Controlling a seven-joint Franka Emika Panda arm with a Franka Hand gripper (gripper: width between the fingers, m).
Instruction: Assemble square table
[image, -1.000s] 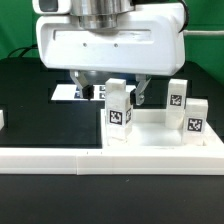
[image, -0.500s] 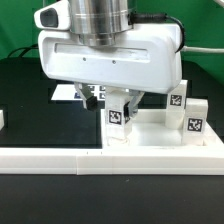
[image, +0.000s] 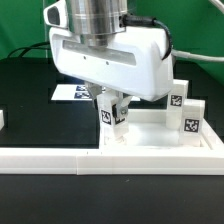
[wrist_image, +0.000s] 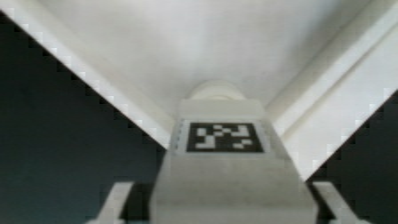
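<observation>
The claw (image: 112, 112) grips a leg (image: 114, 118), a short white plastic block with a black-and-white tag, one finger (wrist_image: 118, 203) on each flank. The leg stands tilted at the edge of the slab (image: 150, 128), smooth white and rimmed, lying on the black counter (image: 40, 115) behind a long white bar (image: 60, 157). Two more tagged legs (image: 186, 112) stand at the exterior view's right.

- The pincer (image: 112, 112) stands over one tagged leg (image: 113, 118), a finger on each side of it.
- Two more legs (image: 186, 113) stand near, on the exterior view's right.
- A long white bar (image: 60, 158) blocks the front.
- The dark counter (image: 40, 110) on the exterior view's left is free.
</observation>
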